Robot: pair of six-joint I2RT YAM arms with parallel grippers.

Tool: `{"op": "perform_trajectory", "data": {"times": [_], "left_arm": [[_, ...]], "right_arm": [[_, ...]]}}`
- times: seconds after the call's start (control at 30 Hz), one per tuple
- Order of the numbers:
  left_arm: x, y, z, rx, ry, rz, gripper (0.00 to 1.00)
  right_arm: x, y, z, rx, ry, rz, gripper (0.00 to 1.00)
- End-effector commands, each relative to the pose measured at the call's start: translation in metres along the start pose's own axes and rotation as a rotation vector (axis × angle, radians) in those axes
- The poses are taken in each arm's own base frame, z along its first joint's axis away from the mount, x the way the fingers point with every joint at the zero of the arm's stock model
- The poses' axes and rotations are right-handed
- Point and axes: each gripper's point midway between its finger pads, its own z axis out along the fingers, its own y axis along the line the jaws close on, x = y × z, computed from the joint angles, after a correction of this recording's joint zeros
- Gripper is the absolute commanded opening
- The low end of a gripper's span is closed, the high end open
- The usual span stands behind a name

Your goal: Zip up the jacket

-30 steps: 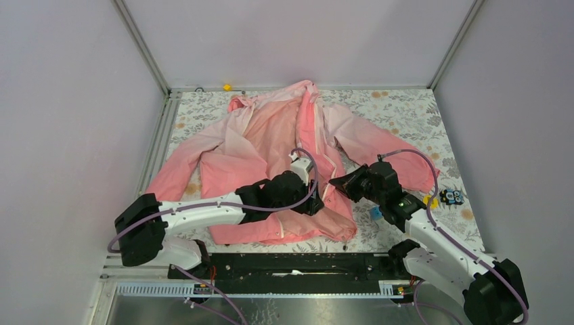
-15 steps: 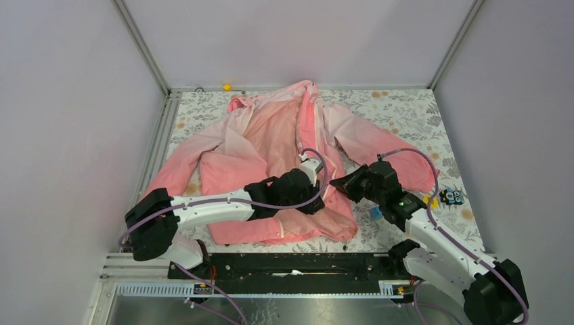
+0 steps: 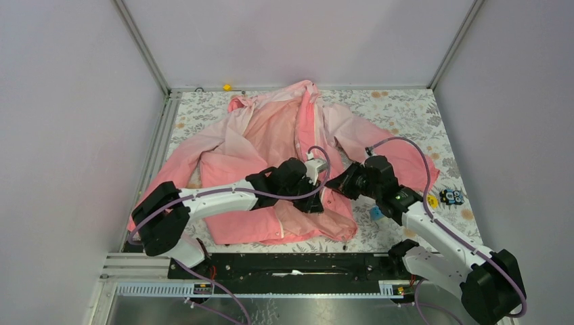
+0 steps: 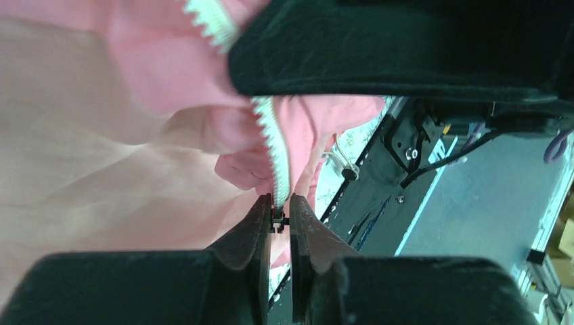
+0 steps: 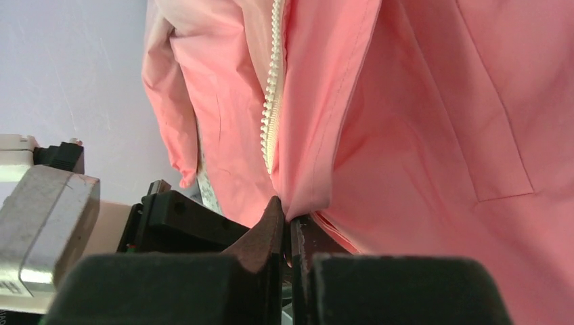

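Note:
The pink jacket (image 3: 257, 142) lies spread on the floral table, collar at the back, hem near the arms. Its white zipper (image 4: 274, 145) runs down the front. My left gripper (image 3: 318, 196) is shut on the zipper just above its dark slider, with the tape leading out of its jaws in the left wrist view (image 4: 279, 210). My right gripper (image 3: 333, 185) sits right beside it and is shut on a fold of the jacket's front edge next to the zipper (image 5: 273, 95), as the right wrist view (image 5: 290, 218) shows.
A small blue block (image 3: 376, 212), a yellow piece (image 3: 431, 201) and a dark toy (image 3: 451, 197) lie on the table right of the jacket. A yellow object (image 3: 227, 87) sits at the back edge. Metal frame posts and walls bound the table.
Both grippers have stayed nearly in place, the left one moving slightly lower. The hem fabric near the arms has bunched slightly.

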Motion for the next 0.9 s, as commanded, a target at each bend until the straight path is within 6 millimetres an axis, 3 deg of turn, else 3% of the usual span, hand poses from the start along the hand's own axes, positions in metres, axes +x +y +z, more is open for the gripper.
{"op": "perform_trajectory", "data": {"times": [0.0,0.2,0.3,0.37,0.43,0.57,0.73,0.8,0.87], "left_arm": [[0.059,0.000,-0.001,0.038,0.251,0.026,0.08],[0.059,0.022,-0.005,-0.095,0.197,-0.010,0.24],[0.059,0.045,-0.013,-0.244,0.167,-0.035,0.42],[0.057,0.049,-0.020,-0.279,0.141,-0.045,0.53],[0.047,0.043,-0.028,-0.263,0.074,-0.053,0.61],[0.016,0.008,-0.051,-0.099,-0.124,-0.045,0.75],[-0.020,-0.017,-0.075,0.058,-0.326,-0.106,0.79],[-0.034,-0.019,-0.081,0.104,-0.379,-0.162,0.76],[-0.046,-0.021,-0.085,0.151,-0.430,-0.230,0.66]], "right_arm": [[-0.016,0.055,-0.006,-0.182,-0.022,-0.067,0.00],[-0.019,0.060,-0.012,-0.195,-0.037,-0.060,0.00],[-0.021,0.061,-0.013,-0.188,-0.049,-0.055,0.00],[-0.023,0.060,-0.013,-0.177,-0.058,-0.053,0.00],[-0.024,0.060,-0.012,-0.175,-0.061,-0.042,0.00],[-0.029,0.057,-0.012,-0.162,-0.093,0.004,0.00],[-0.032,0.064,-0.016,-0.192,-0.114,0.002,0.00],[-0.032,0.061,-0.014,-0.183,-0.113,-0.003,0.00],[-0.032,0.056,-0.014,-0.168,-0.121,0.004,0.00]]}}
